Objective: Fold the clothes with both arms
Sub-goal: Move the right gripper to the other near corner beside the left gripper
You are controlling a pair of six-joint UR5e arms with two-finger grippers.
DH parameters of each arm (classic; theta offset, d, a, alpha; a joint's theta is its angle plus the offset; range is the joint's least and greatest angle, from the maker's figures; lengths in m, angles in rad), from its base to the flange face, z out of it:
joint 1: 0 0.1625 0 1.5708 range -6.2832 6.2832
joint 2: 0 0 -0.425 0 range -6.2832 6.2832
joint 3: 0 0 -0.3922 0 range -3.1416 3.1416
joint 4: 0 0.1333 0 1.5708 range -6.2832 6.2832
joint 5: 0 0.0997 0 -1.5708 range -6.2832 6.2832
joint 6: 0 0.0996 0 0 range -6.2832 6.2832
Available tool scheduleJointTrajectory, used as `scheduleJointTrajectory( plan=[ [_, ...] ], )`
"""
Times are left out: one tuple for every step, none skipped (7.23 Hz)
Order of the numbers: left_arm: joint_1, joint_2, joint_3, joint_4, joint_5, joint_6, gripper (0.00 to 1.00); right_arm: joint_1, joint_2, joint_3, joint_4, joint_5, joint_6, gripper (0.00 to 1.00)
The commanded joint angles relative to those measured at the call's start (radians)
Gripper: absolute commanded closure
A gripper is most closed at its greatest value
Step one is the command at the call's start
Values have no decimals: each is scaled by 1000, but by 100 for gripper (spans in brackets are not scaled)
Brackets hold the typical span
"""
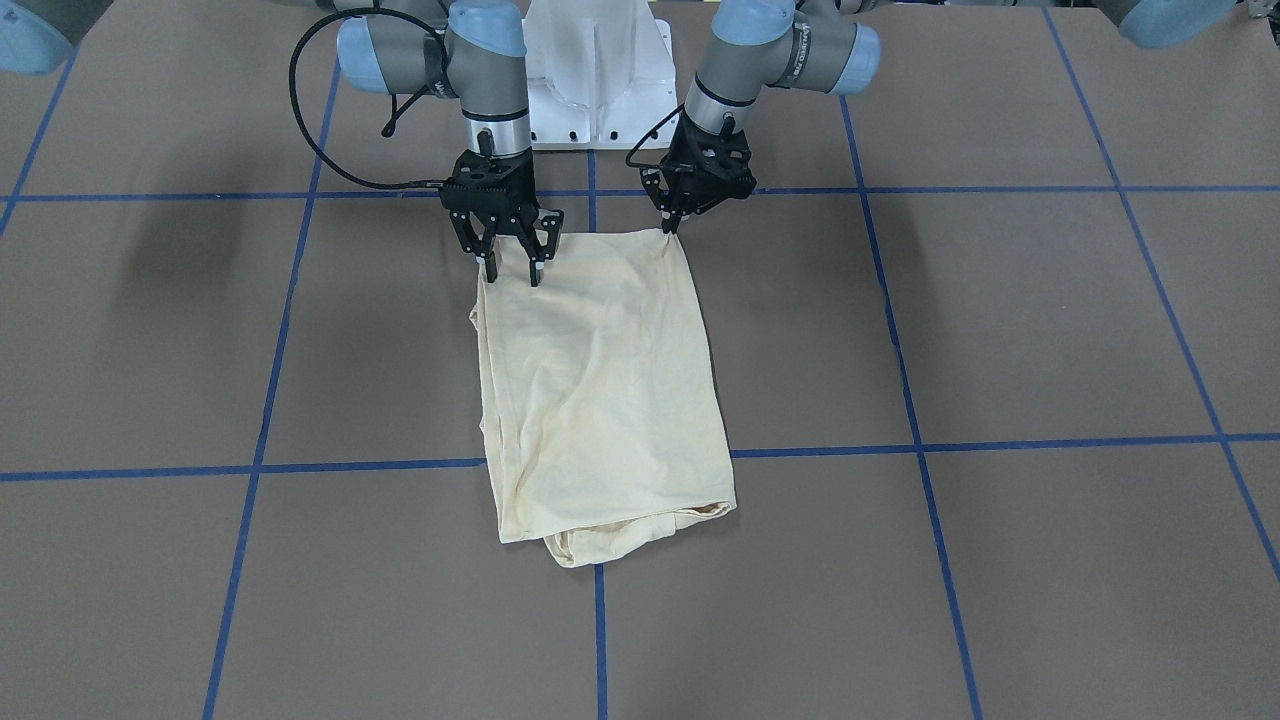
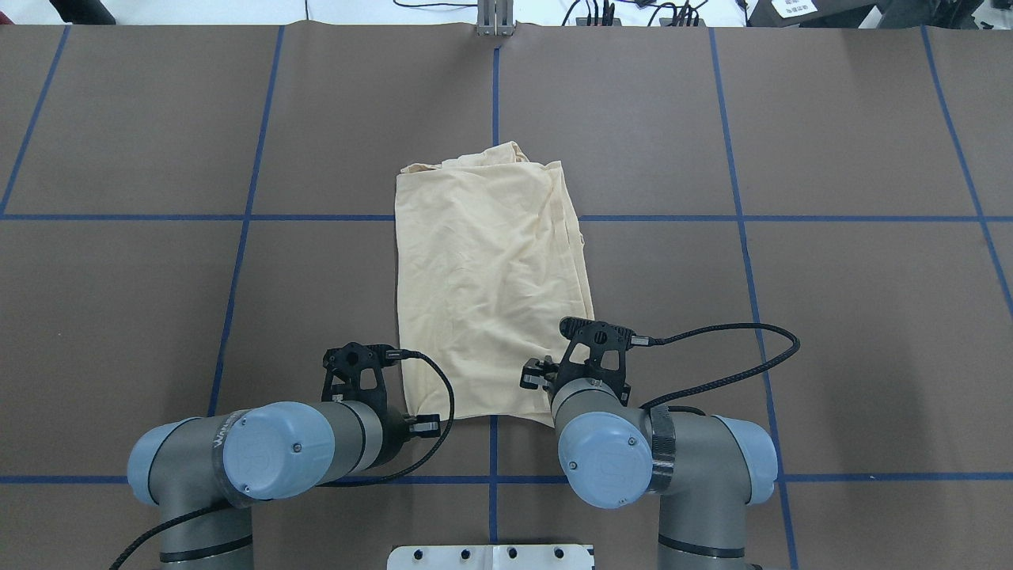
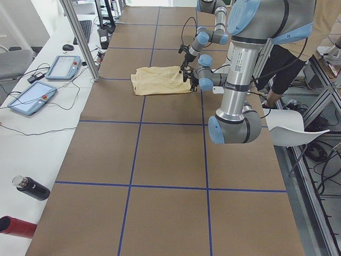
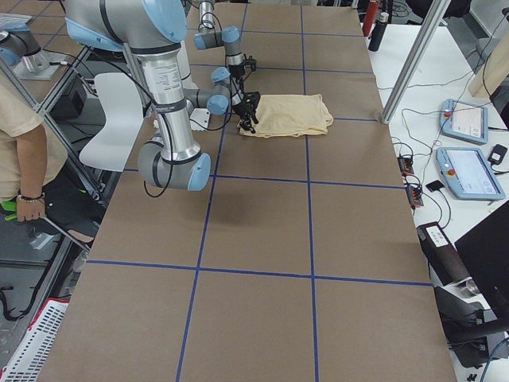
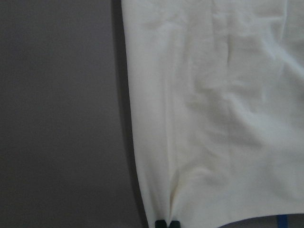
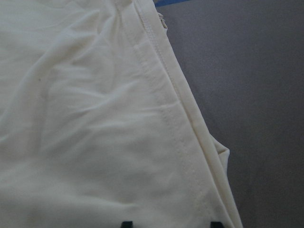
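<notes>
Clearly the step in hand is the grasp of the near hem before the next fold. The T-shirt (image 2: pixel 487 301) lies at the middle of the brown surface (image 2: pixel 831 317) as a long narrow rectangle, running from 6 to 12 o'clock in the overhead view. At its 7 o'clock corner the left hand (image 1: pixel 675 228) is pinched tight on the fabric edge, the fingertips almost together. At the 5 o'clock corner the right hand (image 1: pixel 512 275) is wide open over the cloth and holds nothing. I judge that the next move asks the right hand to close on its corner, then both to lift together and carry the hem toward 12 o'clock, at equal height so the thin fabric does not skew. Blue tape lines (image 2: pixel 791 218) divide the surface into squares. Along its 12 o'clock side is a white bench with tablets (image 3: pixel 32 98) and bottles (image 3: pixel 31 188); a person (image 4: pixel 20 151) is beside the robot, near a white chair (image 4: pixel 111 111)
</notes>
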Motion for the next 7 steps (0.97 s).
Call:
scheduleJointTrajectory(
  plan=[
    [0,1,0,0,0,0,100,-4,9,-7,-9,0,19,83],
    [0,1,0,0,0,0,100,-8,19,-7,-28,0,42,99],
    [0,-1,0,0,0,0,100,-8,29,-7,-32,0,63,100],
    [0,-1,-1,0,0,0,100,-8,42,-7,-32,0,79,100],
    [0,-1,-3,0,0,0,100,-8,43,-5,-32,1,79,100],
    [0,-5,-5,0,0,0,100,-8,43,4,-32,1,77,100],
    [0,-7,-18,0,-3,2,100,-7,40,38,-32,6,71,100]
  ],
)
